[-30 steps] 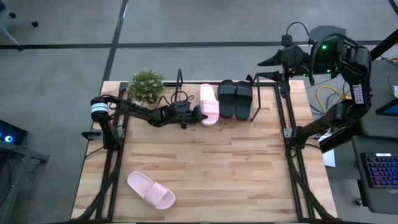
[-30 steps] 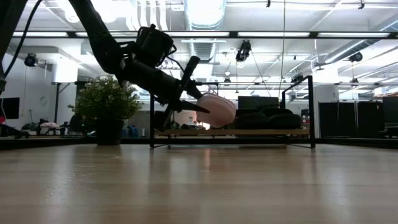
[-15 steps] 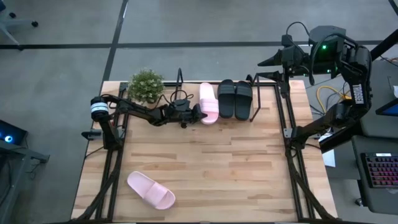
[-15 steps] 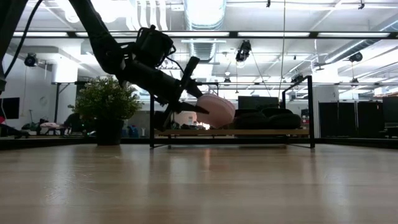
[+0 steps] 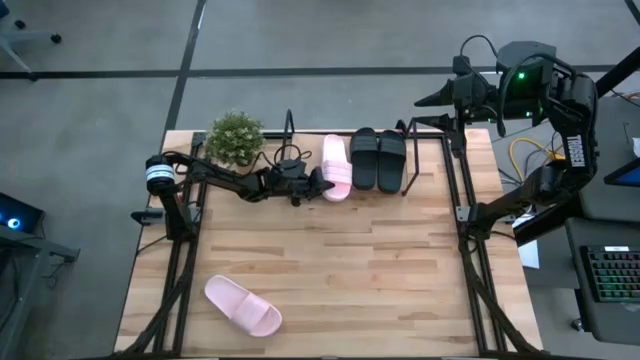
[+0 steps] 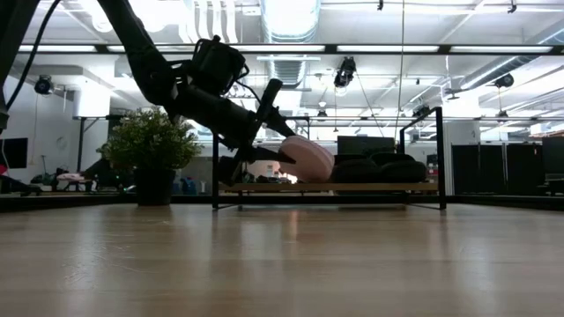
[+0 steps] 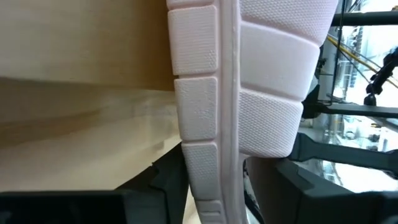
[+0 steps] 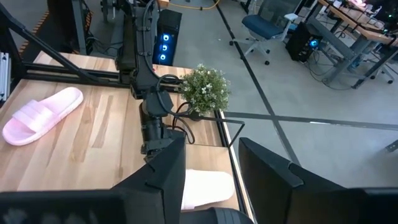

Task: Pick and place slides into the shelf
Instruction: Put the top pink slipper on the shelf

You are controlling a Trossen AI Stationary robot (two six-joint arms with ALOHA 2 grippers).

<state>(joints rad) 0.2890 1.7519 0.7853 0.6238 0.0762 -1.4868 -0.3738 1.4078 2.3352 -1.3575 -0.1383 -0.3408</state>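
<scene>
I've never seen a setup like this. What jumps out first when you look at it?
Probably the left gripper reaching across the table's far side, at a pale pink slide on the shelf, beside a black pair. A second pink slide lies alone near the table's front-left corner, and a small potted plant stands by the shelf.

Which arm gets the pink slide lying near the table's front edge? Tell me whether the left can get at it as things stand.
Probably yes. The loose pink slide lies alone on bare table on the left arm's side, nothing on or around it. The left gripper is at the shelf beside the other pink slide, so it must swing back first.
</scene>
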